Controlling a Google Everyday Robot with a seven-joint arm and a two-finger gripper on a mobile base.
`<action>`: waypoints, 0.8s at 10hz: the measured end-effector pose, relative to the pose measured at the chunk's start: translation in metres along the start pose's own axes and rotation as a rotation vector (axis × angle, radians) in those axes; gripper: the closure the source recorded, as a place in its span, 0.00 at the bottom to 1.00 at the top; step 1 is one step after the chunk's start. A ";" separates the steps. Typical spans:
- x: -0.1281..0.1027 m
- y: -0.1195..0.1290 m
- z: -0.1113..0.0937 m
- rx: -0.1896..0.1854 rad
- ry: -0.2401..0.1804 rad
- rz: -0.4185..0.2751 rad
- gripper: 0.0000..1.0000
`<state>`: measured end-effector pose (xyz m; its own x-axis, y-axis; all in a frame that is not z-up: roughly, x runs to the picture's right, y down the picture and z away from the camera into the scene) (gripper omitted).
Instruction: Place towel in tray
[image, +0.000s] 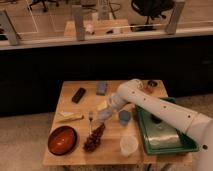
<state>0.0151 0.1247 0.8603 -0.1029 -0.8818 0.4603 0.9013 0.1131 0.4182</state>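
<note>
The towel (101, 119), a small pale blue-grey cloth, lies on the wooden table left of the blue cup. My gripper (106, 110) is directly over it at the end of the white arm, which reaches in from the right. The gripper stands open and partly hides the cloth, and I cannot tell whether it touches it. The dark green tray (186, 142) sits at the table's right side under the arm, with a small dark item inside.
A blue cup (124, 117) stands between the towel and the tray. On the table are also a red-brown bowl (62, 140), a dark clustered item (94, 137), a clear cup (128, 145), a fork (90, 117), a blue-grey block (102, 88) and a black object (78, 95).
</note>
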 end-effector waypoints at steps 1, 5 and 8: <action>0.001 -0.003 0.004 0.004 0.000 0.001 0.20; 0.021 -0.005 0.021 0.018 0.008 0.021 0.22; 0.025 0.003 0.042 0.004 -0.004 0.001 0.51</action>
<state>-0.0023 0.1226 0.9063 -0.1039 -0.8800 0.4634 0.8998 0.1153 0.4207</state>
